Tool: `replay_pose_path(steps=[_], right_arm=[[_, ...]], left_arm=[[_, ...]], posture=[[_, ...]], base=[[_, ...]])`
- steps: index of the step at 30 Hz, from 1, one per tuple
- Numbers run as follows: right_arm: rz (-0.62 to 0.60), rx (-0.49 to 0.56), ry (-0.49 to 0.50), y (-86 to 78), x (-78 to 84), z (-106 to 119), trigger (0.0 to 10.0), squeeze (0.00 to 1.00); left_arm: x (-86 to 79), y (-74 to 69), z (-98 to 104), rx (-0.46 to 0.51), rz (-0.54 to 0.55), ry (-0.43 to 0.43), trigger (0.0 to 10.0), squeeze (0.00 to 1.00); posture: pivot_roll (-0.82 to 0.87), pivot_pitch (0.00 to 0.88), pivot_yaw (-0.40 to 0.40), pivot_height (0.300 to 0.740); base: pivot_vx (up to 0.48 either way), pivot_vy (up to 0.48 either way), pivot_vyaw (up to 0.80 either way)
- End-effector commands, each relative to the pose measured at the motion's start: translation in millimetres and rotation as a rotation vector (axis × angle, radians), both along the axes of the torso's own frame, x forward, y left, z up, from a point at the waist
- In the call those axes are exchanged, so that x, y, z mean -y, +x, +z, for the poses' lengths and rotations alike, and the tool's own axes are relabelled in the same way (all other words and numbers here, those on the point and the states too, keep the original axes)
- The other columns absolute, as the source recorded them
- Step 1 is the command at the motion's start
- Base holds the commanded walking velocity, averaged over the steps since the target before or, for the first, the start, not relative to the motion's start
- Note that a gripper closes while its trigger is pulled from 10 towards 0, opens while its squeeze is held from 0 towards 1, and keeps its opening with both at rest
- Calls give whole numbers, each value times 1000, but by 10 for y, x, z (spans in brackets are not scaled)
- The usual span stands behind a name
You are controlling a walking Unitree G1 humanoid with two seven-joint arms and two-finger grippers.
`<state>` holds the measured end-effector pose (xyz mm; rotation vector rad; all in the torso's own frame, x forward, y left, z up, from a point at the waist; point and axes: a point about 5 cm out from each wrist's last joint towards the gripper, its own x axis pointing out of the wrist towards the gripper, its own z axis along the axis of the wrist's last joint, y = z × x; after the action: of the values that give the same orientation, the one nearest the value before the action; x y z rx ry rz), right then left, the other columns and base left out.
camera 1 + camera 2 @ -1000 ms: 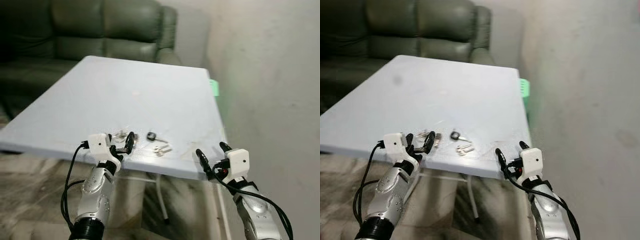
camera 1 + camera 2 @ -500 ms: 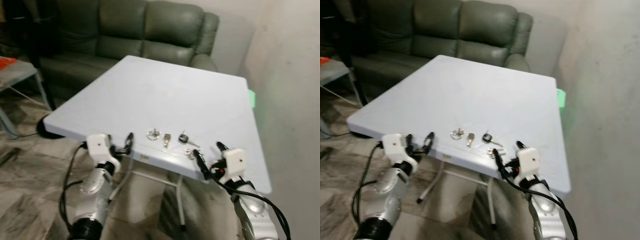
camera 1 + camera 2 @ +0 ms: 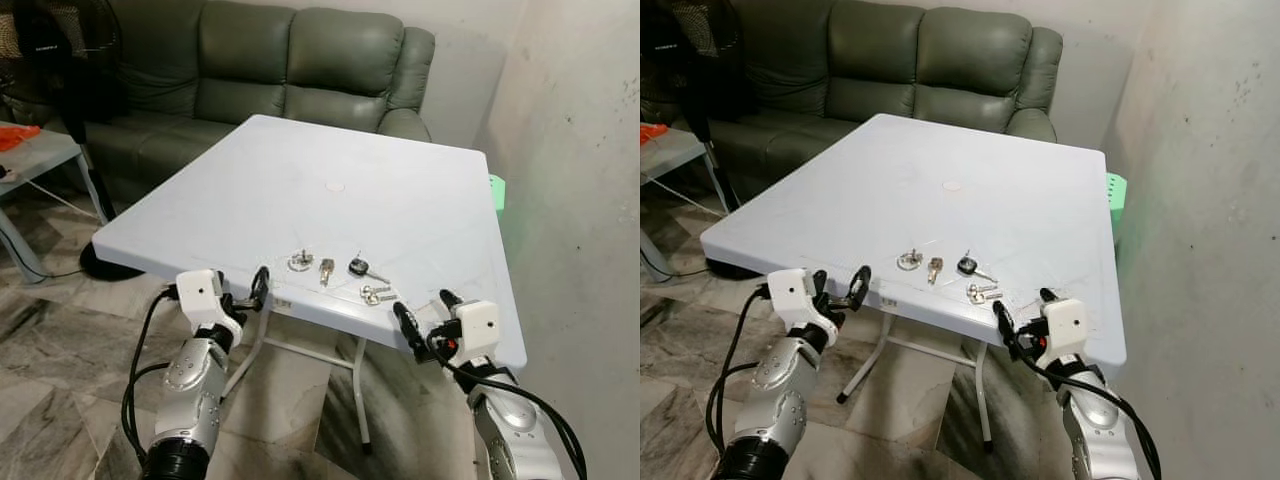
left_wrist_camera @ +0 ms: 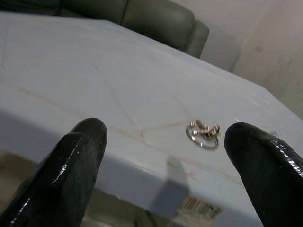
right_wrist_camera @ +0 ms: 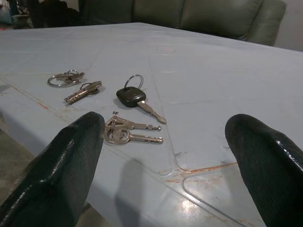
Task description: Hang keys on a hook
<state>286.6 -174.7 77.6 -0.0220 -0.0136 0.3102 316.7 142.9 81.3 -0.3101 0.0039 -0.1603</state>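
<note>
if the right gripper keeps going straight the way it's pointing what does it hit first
Most likely the pair of silver keys near the table's front edge. They lie just ahead of the open right gripper, nearer one finger than the middle. The black-headed key lies beyond. Height above the tabletop is unclear.

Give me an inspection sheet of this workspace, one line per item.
Surface: pale folding table, scuffed near the front edge.
Job's things: four key items in a row near the front edge: key ring, brass key, black-headed key, pair of silver keys. Hook: nothing seen.
Clutter: nothing seen.
Grippers: left gripper open at the front edge, facing the key ring; right gripper open, beside the silver keys; neither holds anything.
Cables: black cables along both forearms.
Surroundings: green sofa behind, bare wall on the right, tiled floor.
</note>
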Motion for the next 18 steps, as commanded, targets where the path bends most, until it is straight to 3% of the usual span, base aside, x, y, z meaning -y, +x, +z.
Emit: replay_pose_path(steps=[1, 18], right_arm=[[14, 2, -6, 21, -15, 28, 10000, 0], [42, -16, -57, 123, -76, 85, 10000, 0]], left_arm=[[31, -16, 5, 6, -21, 15, 10000, 0], [225, -261, -100, 9, -139, 88, 10000, 0]], posture=[[-15, 0, -68, 740], [4, 46, -85, 740]], base=[[0, 0, 0], [0, 0, 0]])
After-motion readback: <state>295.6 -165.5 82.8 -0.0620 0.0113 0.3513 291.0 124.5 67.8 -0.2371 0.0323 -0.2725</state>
